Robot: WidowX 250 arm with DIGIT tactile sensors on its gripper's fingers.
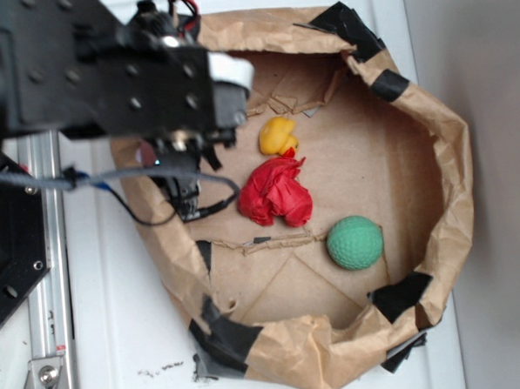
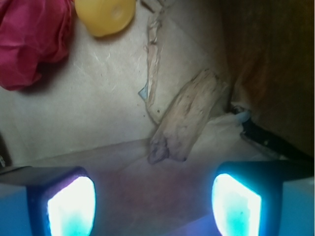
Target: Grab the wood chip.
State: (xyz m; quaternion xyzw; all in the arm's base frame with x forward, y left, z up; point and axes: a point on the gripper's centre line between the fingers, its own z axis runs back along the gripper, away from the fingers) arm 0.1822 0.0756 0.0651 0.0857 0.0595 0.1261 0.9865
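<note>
So right now my hand [image 2: 153, 201] is spread wide, pinching nothing, hovering over the paper-lined tray [image 1: 431, 133] near its wall. On the wrist view the wood chip [image 2: 187, 115] lies flat on the paper, angled diagonally, just ahead of the two lit fingers [image 2: 71, 206] and a bit toward the right one. A ragged paper strip [image 2: 153, 64] runs right beside it, and the red crumpled cloth [image 2: 29, 39] and yellow toy [image 2: 105, 15] sit well apart. My plan: nudge forward, twist so the fingers straddle the chip's narrow width, drop straight down, and avoid snagging that strip.
</note>
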